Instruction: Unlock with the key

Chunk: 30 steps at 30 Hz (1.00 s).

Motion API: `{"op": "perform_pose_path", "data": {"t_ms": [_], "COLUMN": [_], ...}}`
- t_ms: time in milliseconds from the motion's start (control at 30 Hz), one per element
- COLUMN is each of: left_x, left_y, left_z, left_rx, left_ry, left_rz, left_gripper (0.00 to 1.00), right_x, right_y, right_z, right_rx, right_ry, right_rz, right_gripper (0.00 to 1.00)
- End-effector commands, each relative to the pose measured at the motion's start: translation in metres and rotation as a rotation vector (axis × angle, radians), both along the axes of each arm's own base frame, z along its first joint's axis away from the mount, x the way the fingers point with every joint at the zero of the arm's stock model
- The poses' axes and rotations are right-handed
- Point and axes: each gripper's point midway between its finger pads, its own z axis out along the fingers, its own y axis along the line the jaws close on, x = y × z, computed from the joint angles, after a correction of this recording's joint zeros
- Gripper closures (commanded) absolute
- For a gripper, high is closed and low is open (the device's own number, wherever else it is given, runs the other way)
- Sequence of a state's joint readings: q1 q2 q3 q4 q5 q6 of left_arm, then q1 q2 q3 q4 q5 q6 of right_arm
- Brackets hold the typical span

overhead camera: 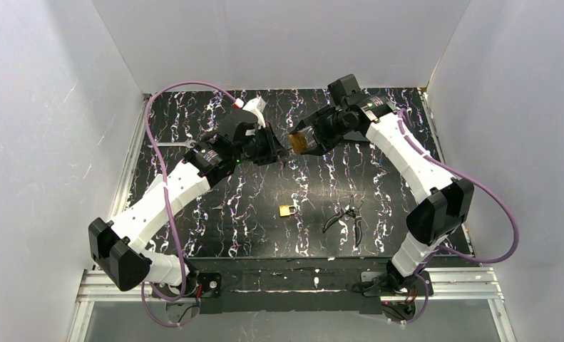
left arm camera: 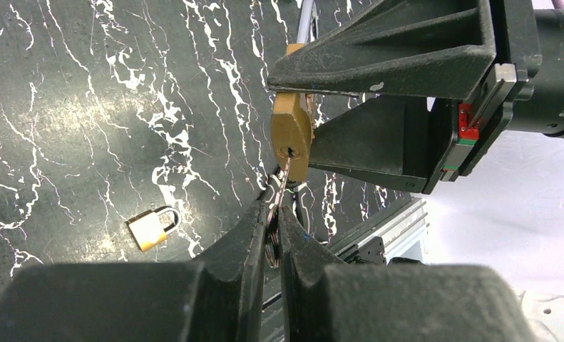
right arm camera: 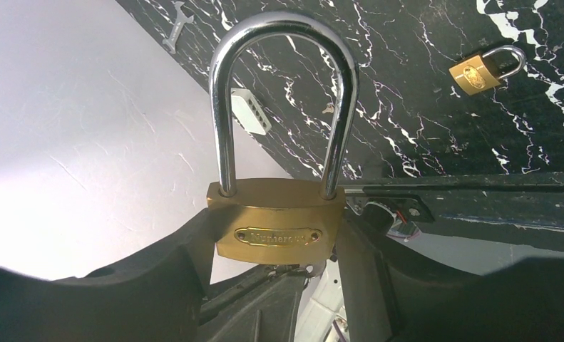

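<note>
Padlock point(right arm camera: 275, 235), shackle point(right arm camera: 286, 28) seated both sides, sits clamped in the half-open right gripper point(overhead camera: 301, 140). Nearly shut left gripper point(left arm camera: 277, 196) pinches the key point(left arm camera: 286, 172), tip at the keyhole point(left arm camera: 288, 152). Lined up I'd say, pushing home and turning are left.

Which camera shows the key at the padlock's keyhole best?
Left wrist: the key, pinched in the left gripper, meets the keyhole in the brass padlock's underside. Right wrist shows the padlock's face and shackle; the key is hidden below its body. In the top view it is too small to make out.
</note>
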State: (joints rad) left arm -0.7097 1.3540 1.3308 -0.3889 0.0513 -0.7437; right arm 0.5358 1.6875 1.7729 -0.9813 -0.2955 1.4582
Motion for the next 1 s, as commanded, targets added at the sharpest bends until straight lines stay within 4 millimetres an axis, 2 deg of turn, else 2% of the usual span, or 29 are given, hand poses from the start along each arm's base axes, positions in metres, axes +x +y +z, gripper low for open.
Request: {"op": "perform_pose_path", "data": {"t_ms": [0, 400, 967], "left_x": [0.0063, 0.0123, 0.0149], "left_y": [-0.0034, 0.0004, -0.0038], "left_z": [0.0201, 0.0176, 0.0141], "left_rx": [-0.042, -0.049, -0.072], "left_ry": [-0.041, -0.032, -0.004], "left_rz": [0.003, 0.022, 0.025], "left_gripper": [1.00, 1.00, 1.00], "right_x": [0.0049, 0.0065, 0.0073], "right_y": [0.0120, 0.0137, 0.0149], "right_z": [0.0362, 0.0358, 0.0347], "right_rx": [0.101, 0.102, 0.108], "right_ry": [-0.101, -0.118, -0.115], "right_rz": [0.044, 0.061, 0.065], "right_gripper": [0.99, 0.99, 0.99]}}
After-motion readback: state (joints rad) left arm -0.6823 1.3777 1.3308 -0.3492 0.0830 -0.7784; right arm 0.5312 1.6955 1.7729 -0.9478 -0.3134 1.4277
